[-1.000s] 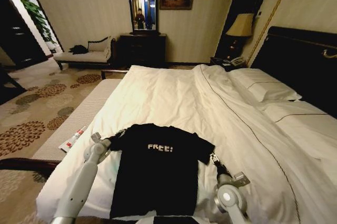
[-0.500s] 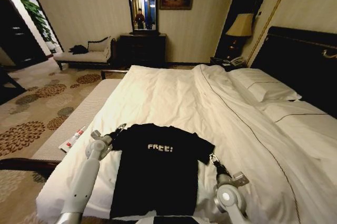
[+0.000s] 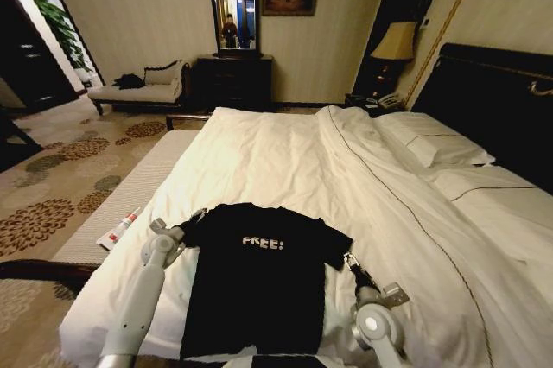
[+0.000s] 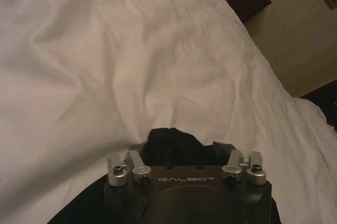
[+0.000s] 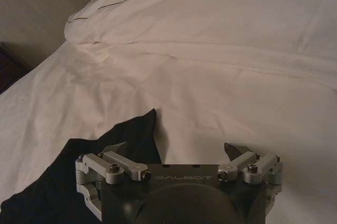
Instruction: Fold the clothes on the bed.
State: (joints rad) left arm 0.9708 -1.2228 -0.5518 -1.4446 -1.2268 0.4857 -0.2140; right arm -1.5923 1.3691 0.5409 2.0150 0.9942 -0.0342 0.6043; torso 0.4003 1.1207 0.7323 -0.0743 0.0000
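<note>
My black short-sleeved T-shirt (image 3: 259, 277) lies flat low in the frame on the white-duveted bed (image 3: 285, 161). My left gripper (image 4: 181, 153) is closing on its sleeve to fold it inward; my right gripper (image 5: 176, 153) waits spread wide beside the other sleeve.

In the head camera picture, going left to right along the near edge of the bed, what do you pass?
Red and white tube on the bench → left gripper at the shirt's sleeve → black T-shirt → right gripper at the other sleeve → bare white duvet.
</note>
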